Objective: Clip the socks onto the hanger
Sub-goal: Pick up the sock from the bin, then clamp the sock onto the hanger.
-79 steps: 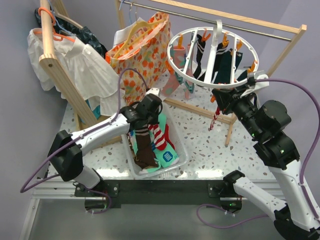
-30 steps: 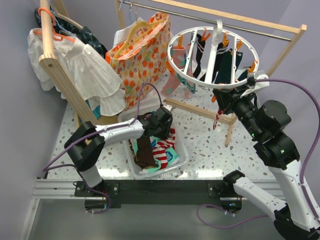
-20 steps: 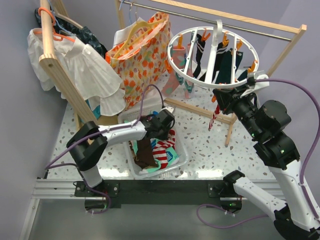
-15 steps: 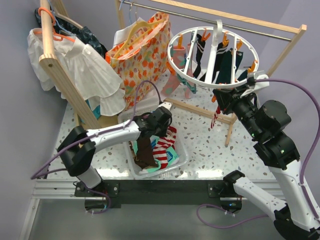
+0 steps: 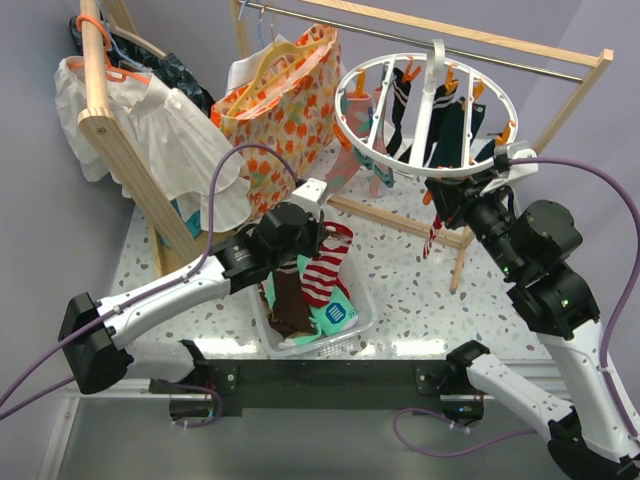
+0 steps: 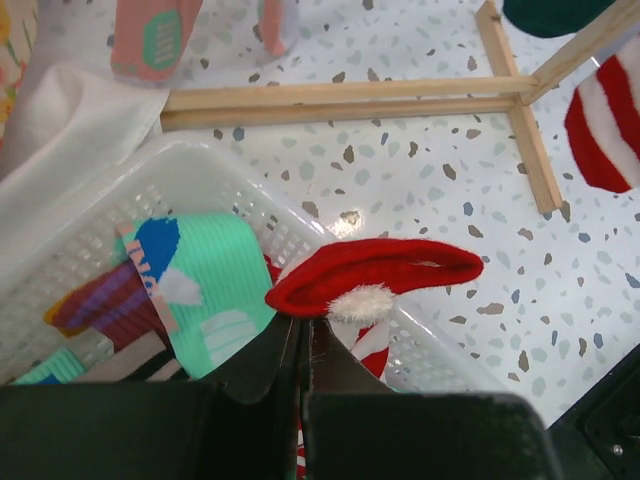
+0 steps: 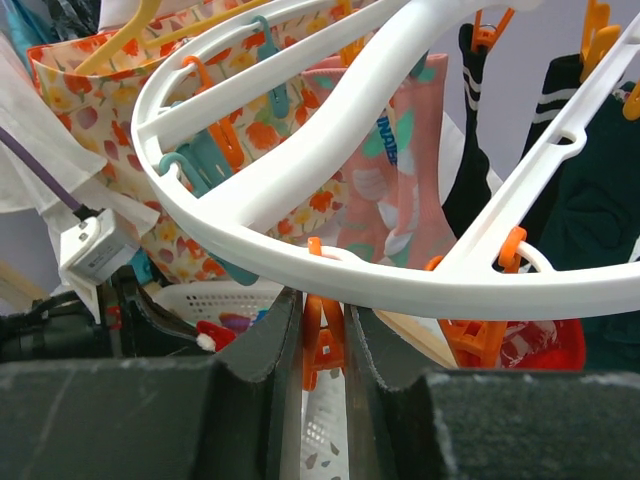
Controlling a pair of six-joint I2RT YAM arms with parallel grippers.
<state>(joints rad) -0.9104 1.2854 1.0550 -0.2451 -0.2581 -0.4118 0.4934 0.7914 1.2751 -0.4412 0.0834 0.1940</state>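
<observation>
My left gripper (image 5: 322,232) (image 6: 303,322) is shut on the cuff of a red-and-white striped sock (image 5: 324,270) (image 6: 372,268), which hangs from it above the white basket (image 5: 368,305) (image 6: 440,350). A brown sock (image 5: 288,300) and a teal sock (image 5: 336,312) (image 6: 200,290) lie in the basket. The round white hanger (image 5: 425,110) (image 7: 420,275) hangs from the metal rod with several socks clipped on. Under its near rim, my right gripper (image 5: 440,195) (image 7: 323,345) is shut on an orange clip (image 7: 323,335). A second striped sock (image 5: 432,235) (image 6: 600,120) dangles beside it.
A wooden rail frame (image 5: 540,62) spans the back, its base bar (image 5: 400,215) (image 6: 340,95) lying on the table behind the basket. An orange floral bag (image 5: 285,100) hangs left of the ring. A white shirt (image 5: 150,130) hangs on an orange clothes hanger at far left.
My left gripper has shut on the striped sock in the basket and lifted it up and back. The right gripper has stayed on the orange clip.
</observation>
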